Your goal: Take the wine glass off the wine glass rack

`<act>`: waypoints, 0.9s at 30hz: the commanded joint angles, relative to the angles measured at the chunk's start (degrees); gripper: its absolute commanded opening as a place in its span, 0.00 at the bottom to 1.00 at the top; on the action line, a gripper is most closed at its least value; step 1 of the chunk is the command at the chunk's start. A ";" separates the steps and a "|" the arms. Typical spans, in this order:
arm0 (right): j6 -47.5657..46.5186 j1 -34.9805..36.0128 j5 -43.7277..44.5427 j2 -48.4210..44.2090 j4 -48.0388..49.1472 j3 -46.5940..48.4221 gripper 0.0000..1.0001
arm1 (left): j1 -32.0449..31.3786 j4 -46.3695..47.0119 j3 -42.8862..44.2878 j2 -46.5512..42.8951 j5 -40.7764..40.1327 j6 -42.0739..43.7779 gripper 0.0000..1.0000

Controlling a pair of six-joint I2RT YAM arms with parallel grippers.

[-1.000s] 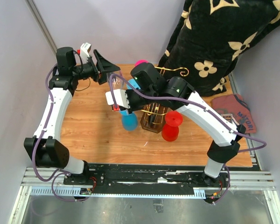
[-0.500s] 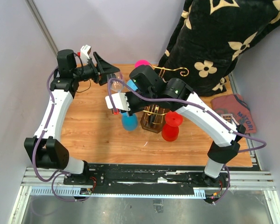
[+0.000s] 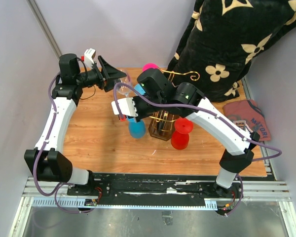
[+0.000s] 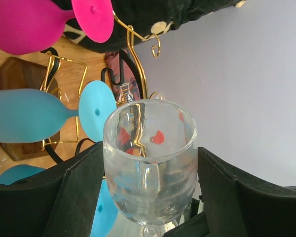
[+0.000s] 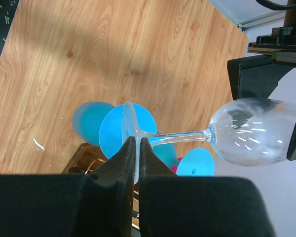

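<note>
A clear wine glass [image 3: 122, 85] lies horizontal in the air, left of the wine glass rack [image 3: 164, 120], a gold wire stand on a dark brown base. My right gripper [image 5: 138, 141] is shut on the rim of the glass's foot [image 5: 130, 129]; the stem runs right to the bowl [image 5: 251, 131]. My left gripper [image 4: 149, 170] is open, its two black fingers [image 4: 64, 197] close on either side of the bowl [image 4: 149, 158]. I cannot tell if they touch it. In the top view the left gripper [image 3: 110, 74] is at the table's back left, and the right gripper [image 3: 129, 102] is just beside it.
Blue glasses [image 3: 136, 128], a red glass [image 3: 181, 133] and a pink glass [image 3: 149, 66] hang on or stand by the rack. A black flowered blanket [image 3: 227, 44] fills the back right. The rack's gold scrolls [image 4: 138, 64] show behind the bowl. Wooden table [image 3: 98, 138] lies below.
My right gripper has barely moved and still holds the clear glass beside the left gripper. The bowl now sits between the left fingers, which stay wide apart.
</note>
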 commanded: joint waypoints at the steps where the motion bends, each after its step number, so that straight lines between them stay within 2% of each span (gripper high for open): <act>1: -1.30 0.40 1.77 -0.21 1.96 2.17 0.01 | -0.20 0.59 -1.09 -2.47 3.20 -0.34 0.76; 4: -1.21 0.42 1.42 0.35 1.66 3.13 0.01 | -0.20 0.67 -1.57 -2.64 3.36 -0.36 0.72; 10: 0.02 1.05 3.62 -0.12 2.91 2.37 0.02 | -0.20 3.54 -1.93 -2.82 4.20 -2.86 0.56; 11: 0.20 1.26 4.34 -0.53 3.31 1.86 0.09 | -0.20 4.18 -1.78 -2.71 4.32 -3.65 0.54; 12: 0.52 1.43 4.94 -0.95 3.88 1.37 0.21 | -0.20 4.80 -1.41 -2.58 4.34 -4.30 0.52; 20: 2.50 1.54 9.43 -6.17 8.38 -4.77 0.75 | 0.33 11.90 2.09 -0.76 4.58 -11.31 0.51; 22: 3.33 1.52 11.53 -7.92 9.66 -6.58 0.91 | 1.33 14.57 2.73 -0.30 4.69 -13.98 0.51; 24: 3.91 1.52 12.64 -10.49 11.02 -8.93 0.98 | 3.07 16.71 3.24 0.42 4.42 -15.55 0.51; 27: 5.73 1.48 14.36 -16.20 15.04 -14.66 0.98 | 7.29 17.20 5.06 2.21 3.06 -15.03 0.49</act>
